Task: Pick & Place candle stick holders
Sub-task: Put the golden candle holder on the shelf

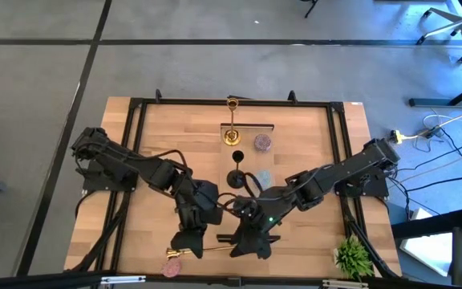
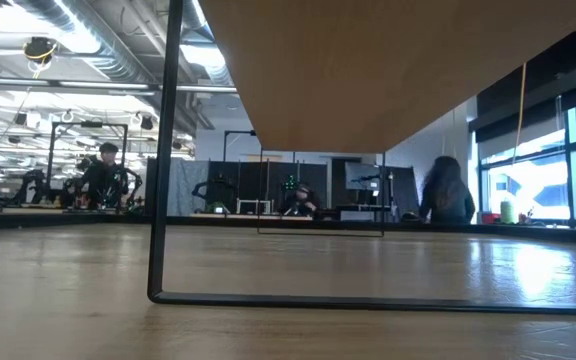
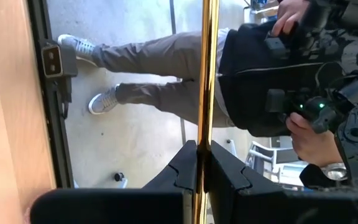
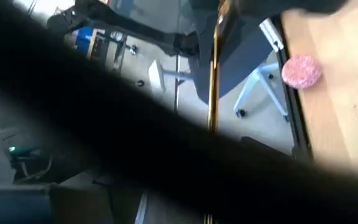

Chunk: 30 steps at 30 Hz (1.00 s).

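My left gripper [image 1: 189, 245] is shut on a shiny gold candle stick holder [image 1: 207, 252], which lies level over the table's near edge; its thin stem [image 3: 207, 74] shows in the left wrist view. My right gripper [image 1: 247, 241] is at the stem's right end, and the same stem [image 4: 214, 74] runs ahead of it. A second gold holder [image 1: 232, 120] stands on its base at the far centre, with a mauve one [image 1: 262, 143] beside it. Mid-table are a black one [image 1: 237, 177] and a light-blue one [image 1: 263, 177]. A pink one [image 1: 172, 269] lies near the front left. My left gripper pinches the gold holder's thin stem [image 3: 199, 146] between its two fingers [image 3: 229, 171], partway along the stem. The fingers come from the table's far side, slanting down, and lie across the stem. The holder is lifted clear and lies about level, with the floor showing behind it.
A small green plant [image 1: 353, 257] stands at the near right corner. A black metal frame [image 1: 135, 104] runs around the tabletop. A person [image 3: 260, 62] stands close beyond the table's near edge, hands on a device. The low view shows only the underside of a table and the room.
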Each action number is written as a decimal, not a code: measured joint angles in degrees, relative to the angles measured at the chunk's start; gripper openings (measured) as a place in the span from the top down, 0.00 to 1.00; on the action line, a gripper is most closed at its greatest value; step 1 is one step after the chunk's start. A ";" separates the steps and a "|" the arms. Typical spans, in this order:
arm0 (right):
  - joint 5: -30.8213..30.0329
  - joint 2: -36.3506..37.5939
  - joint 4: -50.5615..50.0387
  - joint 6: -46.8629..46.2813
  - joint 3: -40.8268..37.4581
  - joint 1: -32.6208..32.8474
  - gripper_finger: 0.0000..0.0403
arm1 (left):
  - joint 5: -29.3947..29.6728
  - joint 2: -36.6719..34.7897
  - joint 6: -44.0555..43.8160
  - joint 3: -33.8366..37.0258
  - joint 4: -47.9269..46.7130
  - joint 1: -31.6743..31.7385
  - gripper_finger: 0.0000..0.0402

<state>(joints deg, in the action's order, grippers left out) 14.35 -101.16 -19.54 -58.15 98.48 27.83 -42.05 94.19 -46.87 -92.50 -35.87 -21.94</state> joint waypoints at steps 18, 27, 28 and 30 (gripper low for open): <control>2.22 -1.36 1.05 -1.00 0.13 1.49 0.48 | 0.36 0.07 3.52 0.16 0.60 1.06 0.97; 0.44 -1.43 1.15 -1.23 0.13 1.77 0.51 | -1.69 0.15 3.67 0.16 0.68 0.77 0.97; 0.40 -1.43 1.13 -1.20 0.11 1.88 0.51 | -1.68 0.15 3.69 0.16 0.75 0.76 0.97; 0.22 -1.43 1.11 -1.22 0.11 2.07 0.51 | -1.81 0.15 3.77 0.16 0.77 0.75 0.97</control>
<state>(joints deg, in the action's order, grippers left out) 14.57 -102.59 -18.43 -59.37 98.59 29.90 -43.87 94.35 -43.10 -92.33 -35.10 -21.19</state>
